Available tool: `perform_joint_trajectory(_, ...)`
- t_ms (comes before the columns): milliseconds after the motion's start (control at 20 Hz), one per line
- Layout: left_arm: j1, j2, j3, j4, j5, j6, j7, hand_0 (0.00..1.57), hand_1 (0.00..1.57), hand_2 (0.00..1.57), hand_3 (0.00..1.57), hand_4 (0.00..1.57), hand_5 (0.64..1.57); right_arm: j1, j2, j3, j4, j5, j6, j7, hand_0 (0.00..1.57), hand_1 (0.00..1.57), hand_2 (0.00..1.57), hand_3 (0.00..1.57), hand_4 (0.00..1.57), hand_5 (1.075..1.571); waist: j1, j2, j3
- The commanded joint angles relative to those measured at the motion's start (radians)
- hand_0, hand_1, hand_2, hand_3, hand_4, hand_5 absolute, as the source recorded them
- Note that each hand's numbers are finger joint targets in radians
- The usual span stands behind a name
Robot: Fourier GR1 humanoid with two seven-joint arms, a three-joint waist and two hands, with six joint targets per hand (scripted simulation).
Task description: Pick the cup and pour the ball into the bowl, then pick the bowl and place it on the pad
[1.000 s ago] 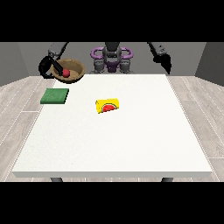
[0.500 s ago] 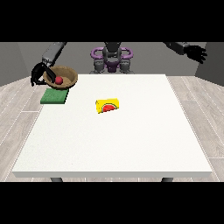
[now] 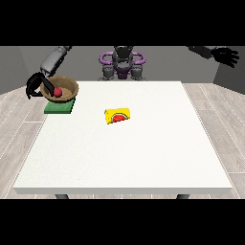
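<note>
Hand at view's left gripping bowl rim, ball inside. I've dropped bowl lower vs 1 s ago, now over green pad at worktop 10 o'clock. Placement nearly done, I reckon. Hand at view's right raised, fingers spread. Cup lies centre.

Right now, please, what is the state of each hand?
Hand at the view's left: closed on the rim of the bowl, over the pad.
Hand at the view's right: open, holding nothing.

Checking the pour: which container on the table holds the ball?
The brown bowl at the view's left; the red ball sits inside. The yellow cup lies mid-table.
</note>
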Motion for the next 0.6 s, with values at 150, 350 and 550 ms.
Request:
perform_joint_trajectory(150,0.015,0.036,0.025,0.001,0.023,-0.053,-0.055,0.00,0.00,0.00,0.00,1.17,1.549,-0.049,-0.045,-0.031,0.102,-0.027,0.048,-0.012,0.42,0.42,0.56,0.92,0.00,1.518,0.030,0.043,0.0001)
perform_joint_trajectory(350,-0.028,0.041,-0.002,0.078,-0.005,-0.029,-0.022,0.00,0.00,0.00,0.00,1.18,1.550,-0.111,-0.006,0.023,0.052,-0.005,0.026,0.084,0.00,0.00,0.18,0.12,0.00,1.392,-0.014,-0.015,-0.0006)
perform_joint_trajectory(550,-0.014,-0.145,-0.147,-0.171,-0.014,0.068,0.156,0.00,0.00,0.00,0.00,0.90,1.559,-0.091,-0.089,0.024,0.147,0.017,0.100,0.087,0.00,0.00,0.00,0.00,0.00,1.359,-0.003,-0.143,0.0022)
